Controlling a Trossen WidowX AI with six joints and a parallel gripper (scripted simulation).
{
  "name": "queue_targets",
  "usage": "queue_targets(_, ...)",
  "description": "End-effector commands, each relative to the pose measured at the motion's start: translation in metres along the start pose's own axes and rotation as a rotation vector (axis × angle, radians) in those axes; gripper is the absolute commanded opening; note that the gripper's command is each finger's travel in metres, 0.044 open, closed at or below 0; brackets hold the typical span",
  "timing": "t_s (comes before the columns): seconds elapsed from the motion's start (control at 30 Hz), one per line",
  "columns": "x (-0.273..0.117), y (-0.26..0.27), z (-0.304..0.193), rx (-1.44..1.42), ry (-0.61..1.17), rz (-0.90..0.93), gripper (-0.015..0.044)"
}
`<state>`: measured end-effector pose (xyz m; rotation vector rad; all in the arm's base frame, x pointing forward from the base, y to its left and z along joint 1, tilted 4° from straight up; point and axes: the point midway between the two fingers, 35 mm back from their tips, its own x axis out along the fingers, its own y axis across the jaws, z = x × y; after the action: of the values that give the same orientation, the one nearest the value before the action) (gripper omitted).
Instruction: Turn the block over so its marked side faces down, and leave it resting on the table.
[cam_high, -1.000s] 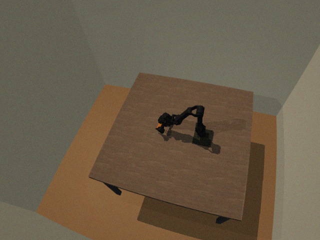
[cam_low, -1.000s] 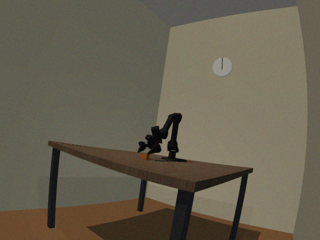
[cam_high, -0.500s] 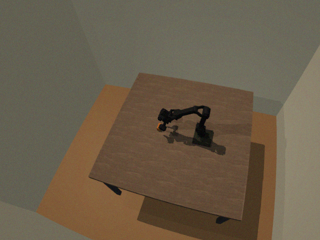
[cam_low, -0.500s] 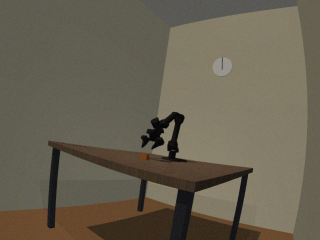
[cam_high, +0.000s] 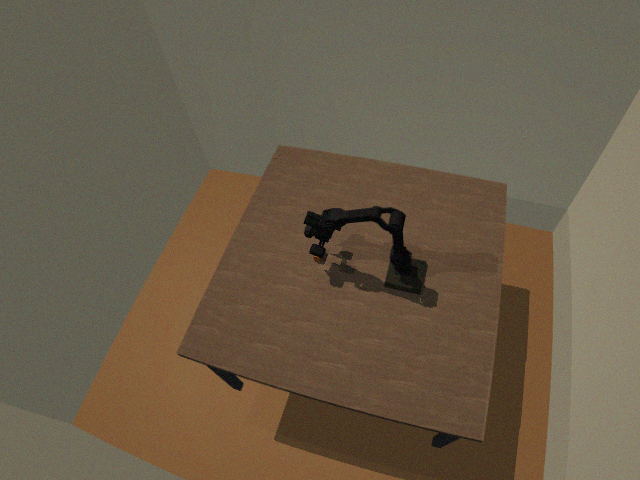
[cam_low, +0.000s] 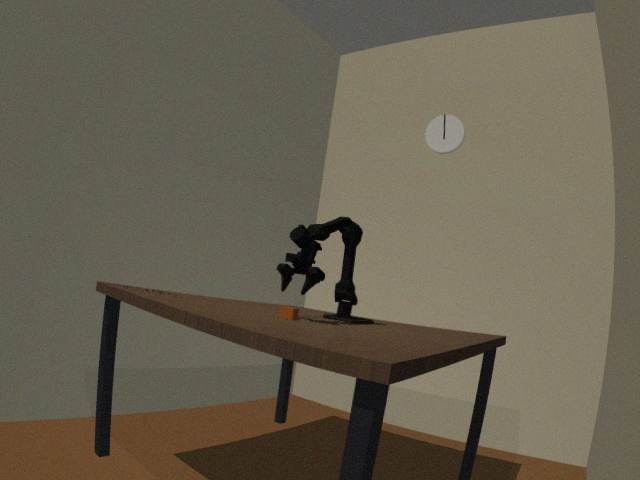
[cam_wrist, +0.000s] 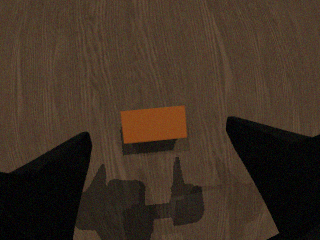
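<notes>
An orange block lies flat on the wooden table. In the wrist view its top face is plain orange, with no mark that I can see. My gripper is open and empty. It hangs well above the block and points down, with a dark finger on either side of the block in the wrist view. In the top view the gripper hides most of the block.
The arm's base stands on the table to the right of the block. The arm's shadow falls on the wood between the block and the base. A round clock hangs on the far wall.
</notes>
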<state>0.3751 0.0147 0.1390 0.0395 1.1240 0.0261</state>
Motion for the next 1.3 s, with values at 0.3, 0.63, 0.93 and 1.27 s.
queue_targets(0.3,-0.011,0.001,0.018,-0.003,0.364,0.007,0.0440)
queue_targets(0.63,0.020,0.002,0.006,-0.003,0.364,0.008,0.0440)
queue_targets(0.93,0.035,0.002,0.001,-0.003,0.364,0.008,0.0440)
queue_targets(1.27,0.044,0.002,-0.003,-0.003,0.364,0.008,0.0440)
